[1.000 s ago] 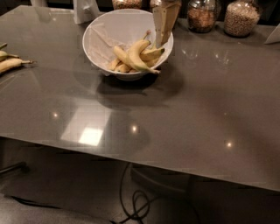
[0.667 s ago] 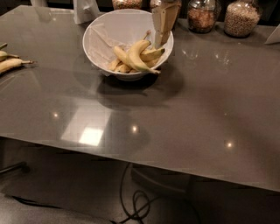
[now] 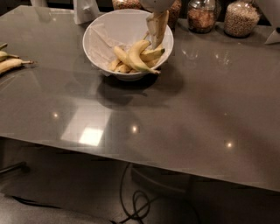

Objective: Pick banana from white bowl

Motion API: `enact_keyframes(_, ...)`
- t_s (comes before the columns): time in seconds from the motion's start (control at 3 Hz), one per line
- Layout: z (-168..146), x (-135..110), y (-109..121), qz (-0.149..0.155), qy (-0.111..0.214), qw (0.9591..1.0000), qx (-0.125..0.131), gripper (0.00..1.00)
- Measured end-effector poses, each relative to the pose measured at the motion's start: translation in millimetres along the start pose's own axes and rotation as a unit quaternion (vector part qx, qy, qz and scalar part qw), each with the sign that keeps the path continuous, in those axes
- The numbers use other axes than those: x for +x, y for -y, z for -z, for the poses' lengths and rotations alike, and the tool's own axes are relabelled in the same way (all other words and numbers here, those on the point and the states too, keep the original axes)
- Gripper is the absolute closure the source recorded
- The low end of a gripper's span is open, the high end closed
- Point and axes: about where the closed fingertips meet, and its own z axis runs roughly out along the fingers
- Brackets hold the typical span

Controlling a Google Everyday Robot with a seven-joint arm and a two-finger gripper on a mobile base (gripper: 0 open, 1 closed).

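A large glossy white bowl stands at the back of the grey table, left of centre. Several yellow bananas lie in it, piled toward its right side, with one curved banana leaning over the front rim. My gripper comes down from the top edge into the right side of the bowl, and its tip is at the top banana. It is open and does not hold that banana.
Loose bananas lie at the table's left edge. Glass jars of grain stand along the back right. A white object stands behind the bowl. Cables lie on the floor under the front edge.
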Motion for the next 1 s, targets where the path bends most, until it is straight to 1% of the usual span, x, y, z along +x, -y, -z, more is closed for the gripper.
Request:
enact_keyframes(0.33, -29, 9, -1, 0.071, -0.012, 0.9970, -0.028, 0.13)
enact_keyframes(0.67, -51, 15, -7, 0.116, -0.015, 0.9913, -0.060, 0.21)
enact_keyframes(1.0, -62, 20, -17, 0.132, -0.014, 0.9876, -0.085, 0.29)
